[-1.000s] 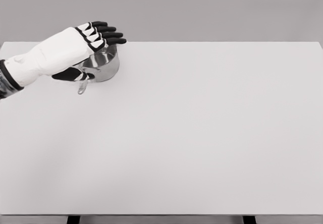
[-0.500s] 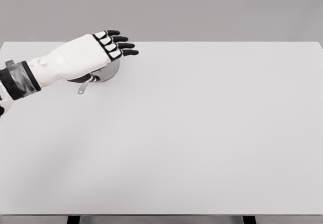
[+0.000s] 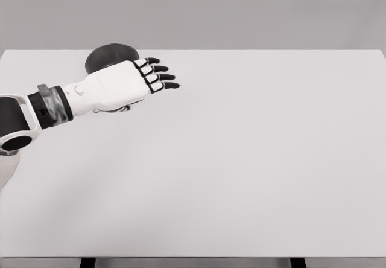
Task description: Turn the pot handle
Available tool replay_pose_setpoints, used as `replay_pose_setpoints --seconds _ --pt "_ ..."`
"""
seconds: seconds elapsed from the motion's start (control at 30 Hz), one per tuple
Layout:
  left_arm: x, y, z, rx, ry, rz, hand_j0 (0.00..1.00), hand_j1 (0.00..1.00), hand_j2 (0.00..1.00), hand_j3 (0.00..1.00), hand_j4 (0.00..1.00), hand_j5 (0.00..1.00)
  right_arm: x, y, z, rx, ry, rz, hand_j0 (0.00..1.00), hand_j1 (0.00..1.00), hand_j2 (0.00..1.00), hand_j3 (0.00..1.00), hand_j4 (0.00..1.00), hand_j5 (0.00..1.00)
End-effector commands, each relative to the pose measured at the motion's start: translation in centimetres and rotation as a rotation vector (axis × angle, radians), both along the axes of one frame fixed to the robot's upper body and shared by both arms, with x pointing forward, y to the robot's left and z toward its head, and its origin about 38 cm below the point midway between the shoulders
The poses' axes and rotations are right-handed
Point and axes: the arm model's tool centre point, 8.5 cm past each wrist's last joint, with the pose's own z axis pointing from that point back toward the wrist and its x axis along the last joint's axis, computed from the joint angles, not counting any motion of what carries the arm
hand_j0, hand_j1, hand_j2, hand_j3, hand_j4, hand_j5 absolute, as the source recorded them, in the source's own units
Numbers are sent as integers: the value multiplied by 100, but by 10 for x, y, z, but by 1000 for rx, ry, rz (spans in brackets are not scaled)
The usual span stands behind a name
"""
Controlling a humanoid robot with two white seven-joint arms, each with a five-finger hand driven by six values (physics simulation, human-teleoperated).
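My left hand [image 3: 161, 73] reaches in from the left over the far left of the white table [image 3: 241, 159], palm down, with its black-tipped fingers [image 3: 158, 68] stretched flat to the right and holding nothing. Just behind the back of the hand, a dark round shape [image 3: 108, 55] sticks up; it looks like the pot, seen from a dark side. A small sliver of metal [image 3: 123, 108] peeks out under the palm. The hand hides the pot's handle. I cannot tell whether the hand touches the pot.
The table's far edge [image 3: 241, 50] runs just behind the pot against a grey wall. My left forearm [image 3: 36, 111] lies across the table's left edge.
My left hand has moved right and nearer to me. The shiny pot with its handle toward me now shows only as a dark disc behind the hand, and the handle has disappeared.
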Motion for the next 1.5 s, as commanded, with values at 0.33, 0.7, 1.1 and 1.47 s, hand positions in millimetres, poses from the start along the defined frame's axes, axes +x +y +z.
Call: replay_pose_setpoints --seconds 0.33,0.7,1.1,1.47 --pt "7 10 -6 87 -28 62 100 100 100 100 100 100 0 0 0 0 0 0 100 100 100 100 100 100" --pt "14 26 -20 148 3 109 100 100 100 100 100 100 0 0 0 0 0 0 100 100 100 100 100 100" --pt "17 48 -21 201 12 149 100 100 100 100 100 100 0 0 0 0 0 0 100 100 100 100 100 100" --pt "18 64 -22 231 20 180 100 100 100 100 100 100 0 0 0 0 0 0 100 100 100 100 100 100"
